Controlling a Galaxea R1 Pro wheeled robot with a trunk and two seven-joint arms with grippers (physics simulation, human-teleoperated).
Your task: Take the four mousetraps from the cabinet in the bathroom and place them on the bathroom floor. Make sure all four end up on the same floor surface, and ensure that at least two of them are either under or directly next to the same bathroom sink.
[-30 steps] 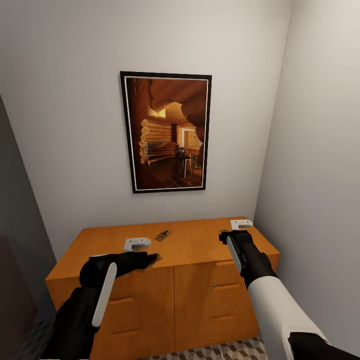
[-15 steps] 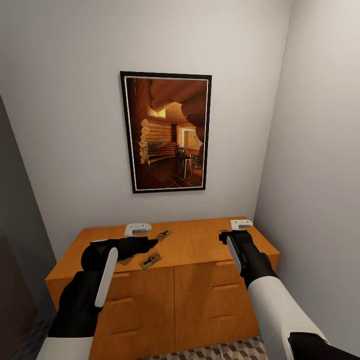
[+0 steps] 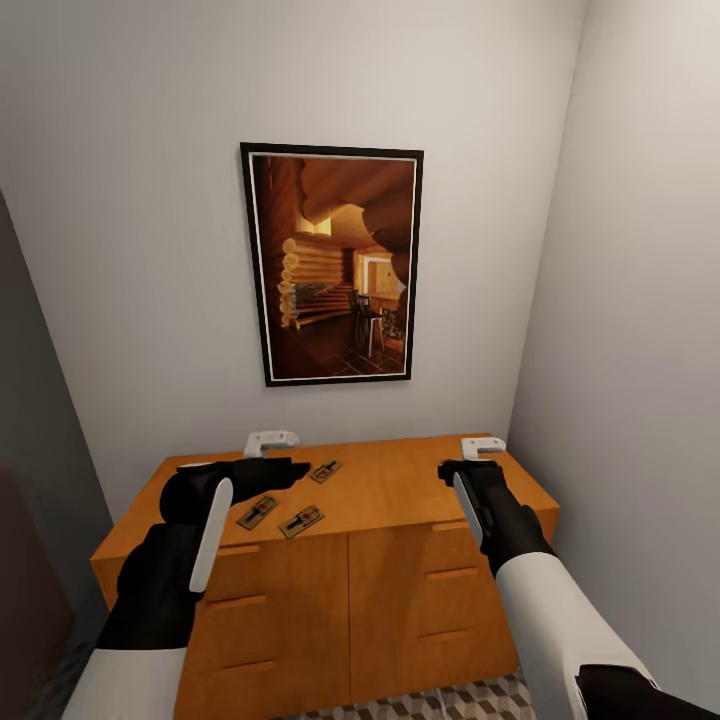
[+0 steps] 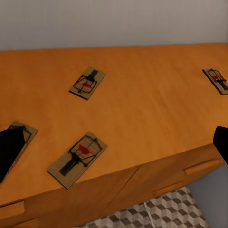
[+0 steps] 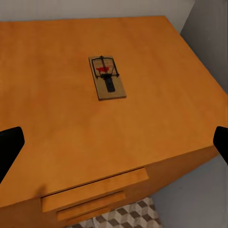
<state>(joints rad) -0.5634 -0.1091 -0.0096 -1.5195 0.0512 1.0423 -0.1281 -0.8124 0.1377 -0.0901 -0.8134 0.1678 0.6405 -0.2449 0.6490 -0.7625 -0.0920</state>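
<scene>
All four mousetraps lay flat on the cabinet (image 3: 400, 490) top, and the right hand (image 5: 114, 142), fingers spread and empty, hung nearest the lone mousetrap (image 5: 107, 77), which lay just ahead with its long axis roughly along the reach.

cabinet (image 3: 400, 560): smooth matt wood | mousetraps (image 5: 107, 78): wood (dark wire) | floor (image 4: 156, 216): tile
</scene>
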